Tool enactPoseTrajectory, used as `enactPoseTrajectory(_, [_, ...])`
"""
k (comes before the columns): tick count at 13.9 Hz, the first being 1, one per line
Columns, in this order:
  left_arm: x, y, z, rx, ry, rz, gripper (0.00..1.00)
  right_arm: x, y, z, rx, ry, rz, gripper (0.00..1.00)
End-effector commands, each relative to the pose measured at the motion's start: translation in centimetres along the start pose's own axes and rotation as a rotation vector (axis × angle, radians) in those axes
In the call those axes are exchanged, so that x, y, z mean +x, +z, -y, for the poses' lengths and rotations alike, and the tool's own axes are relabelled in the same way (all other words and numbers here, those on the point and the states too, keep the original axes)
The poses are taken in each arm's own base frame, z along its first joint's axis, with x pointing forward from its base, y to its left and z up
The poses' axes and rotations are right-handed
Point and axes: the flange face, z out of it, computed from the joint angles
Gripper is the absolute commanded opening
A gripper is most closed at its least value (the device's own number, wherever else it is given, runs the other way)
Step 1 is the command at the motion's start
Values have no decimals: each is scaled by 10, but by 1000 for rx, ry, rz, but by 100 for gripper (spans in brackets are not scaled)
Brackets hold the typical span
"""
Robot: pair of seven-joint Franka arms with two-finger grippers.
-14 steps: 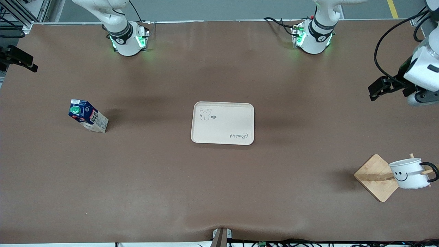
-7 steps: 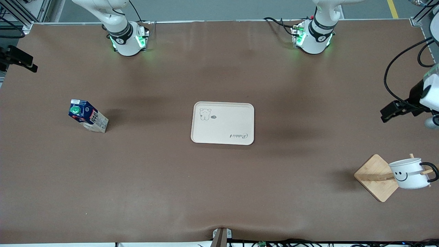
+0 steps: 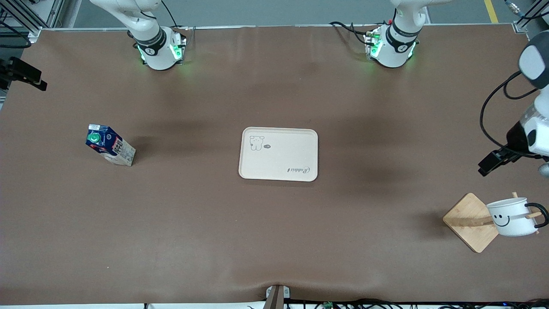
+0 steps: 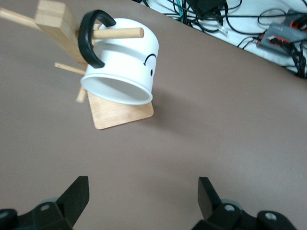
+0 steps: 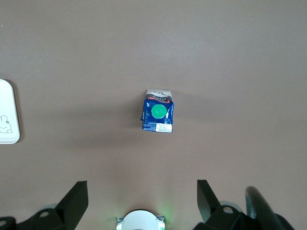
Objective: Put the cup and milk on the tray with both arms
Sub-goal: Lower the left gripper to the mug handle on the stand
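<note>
The cup (image 3: 511, 216), white with a black smiley and a black handle, hangs by its handle on a peg of a wooden stand at the left arm's end of the table. My left gripper (image 3: 489, 165) hovers open and empty over the bare table beside that stand. In the left wrist view the cup (image 4: 122, 62) lies well clear of the open left gripper (image 4: 142, 187). The milk (image 3: 109, 143) stands tilted at the right arm's end. High above it, my right gripper (image 5: 142, 191) waits open over the milk (image 5: 158, 116). The cream tray (image 3: 279, 169) lies mid-table.
The stand's square wooden base (image 3: 469, 221) rests on the brown table; its post and pegs (image 4: 120, 33) carry the cup. Cables trail along the table's front edge (image 4: 249, 24). The right arm's green-lit base (image 5: 140, 221) shows under its gripper.
The left gripper has swung toward the front camera, closing in on the stand and the cup. The right arm, milk, tray and cup have not moved.
</note>
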Motion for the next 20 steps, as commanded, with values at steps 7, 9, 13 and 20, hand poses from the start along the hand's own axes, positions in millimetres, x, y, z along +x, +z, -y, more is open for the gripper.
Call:
enactPoseTrajectory(7, [-26,67,28,-136,-177,-220,100,4,-3,-2,17,17,-3,100])
enactPoseTrajectory(9, [-28,81,31,-134,-158,-232,100,4,-3,-2,17,15,-2,100])
enactPoseTrajectory(13, [-19,104,44,-114,-67,-320,95,4,-3,0,20,12,-3,100])
enactPoseTrajectory(20, [-3,107,35,-165,-55,-396,82,4,-2,-3,22,18,0,100])
